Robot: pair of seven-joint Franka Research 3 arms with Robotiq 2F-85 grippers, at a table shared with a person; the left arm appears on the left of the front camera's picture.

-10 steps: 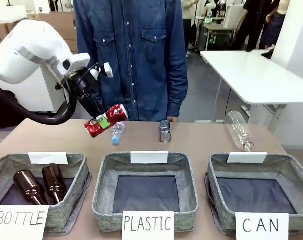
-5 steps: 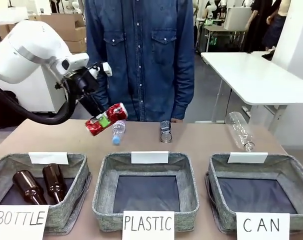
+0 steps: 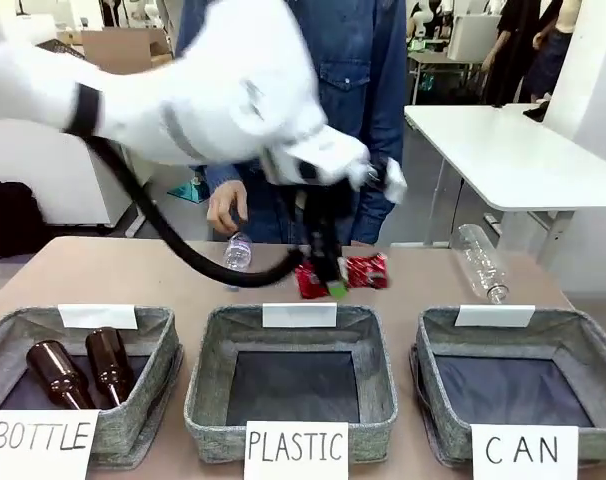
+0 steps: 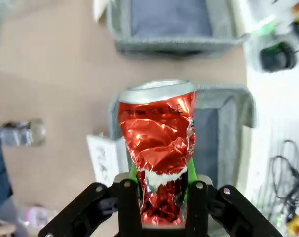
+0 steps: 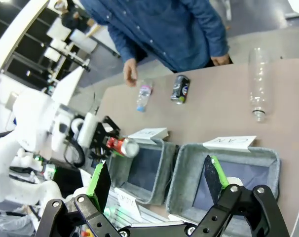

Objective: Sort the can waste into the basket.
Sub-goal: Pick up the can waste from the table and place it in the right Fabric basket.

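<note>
Red can (image 3: 365,271) gripped above middle basket's (image 3: 386,345) rim.

Robotics lab or test floor. Reference: long brown table (image 3: 113,270). On its near edge, grey fabric basket signed BOTTLE (image 3: 169,345), grey fabric basket signed PLASTIC (image 3: 207,372), grey fabric basket signed CAN (image 3: 429,372). Above it, white robot arm (image 3: 213,90) with a black hose (image 3: 188,255). Beyond its far right corner, white work table (image 3: 503,150); beyond far left, brown cardboard box (image 3: 118,42). Off its near side, loose black cables (image 4: 282,168).
</note>
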